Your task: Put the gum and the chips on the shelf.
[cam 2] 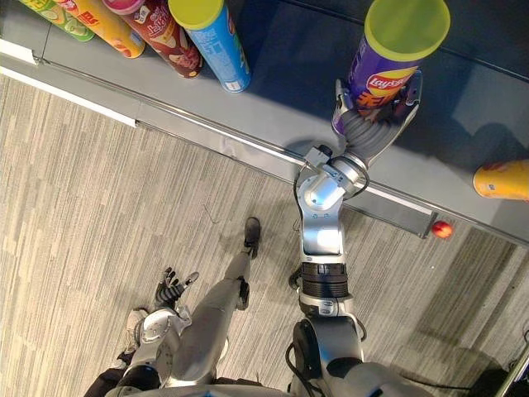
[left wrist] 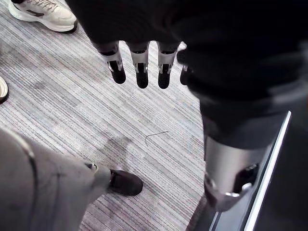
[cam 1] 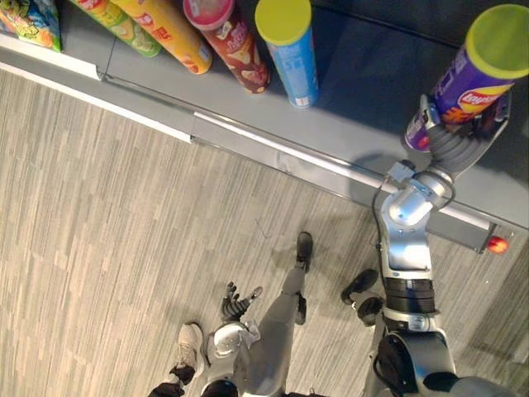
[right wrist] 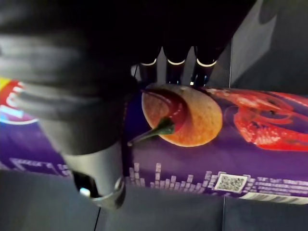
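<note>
Half of the job looks nearly done: the right hand (cam 2: 369, 131) has its fingers curled round the upright purple chips can (cam 2: 390, 73) just behind the shelf's (cam 2: 281, 78) front edge, not yet released, while the left hand (cam 1: 236, 303) hangs relaxed and empty, so the gum seemingly remains.

On the shelf (cam 1: 364, 99) stand a blue tube (cam 1: 296, 66), a red tube (cam 1: 240, 54), a yellow tube (cam 1: 169, 33) and a green tube (cam 1: 132, 33) in a row. A small red ball (cam 1: 497, 244) sits at its front edge; a person's white sneaker (cam 1: 189, 346) rests on the striped floor (cam 1: 107, 215).
</note>
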